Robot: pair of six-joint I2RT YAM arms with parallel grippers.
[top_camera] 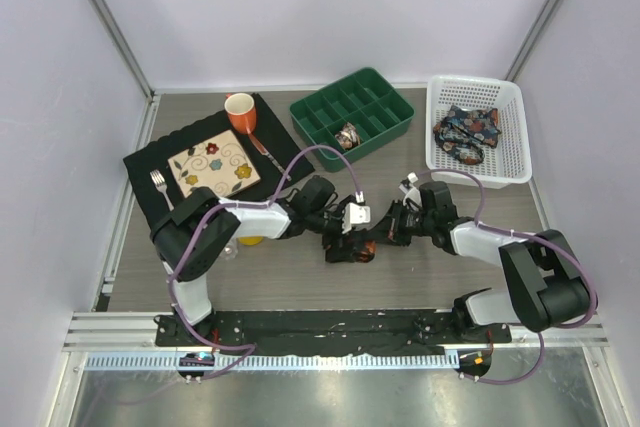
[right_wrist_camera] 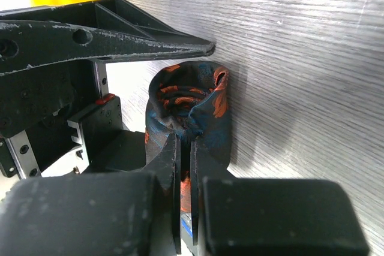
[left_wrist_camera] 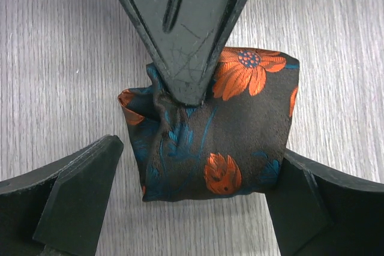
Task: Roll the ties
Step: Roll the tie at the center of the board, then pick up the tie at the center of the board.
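Dark navy, orange-flowered fabric rolled tie (left_wrist_camera: pixel 240 130) sits coiled on grey wood-grain table (left_wrist_camera: pixel 60 58), mid-table between both arms. Right gripper (right_wrist_camera: pixel 185 142): fingers almost together, pinching coil's edge. Left gripper (left_wrist_camera: pixel 199 154): spread wide, straddling coil, one finger against it, gripping nothing.

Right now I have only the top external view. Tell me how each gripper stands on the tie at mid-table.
Observer: The right gripper is shut, pinching a fold of the tie.
Operator: Report the left one.
Observer: The left gripper is open. The tie lies between its fingers; one touches the tie's side, the other stands apart.
Operator: Describe the tie's end.
Observer: The right wrist view shows spiral layers there, loosely wound.
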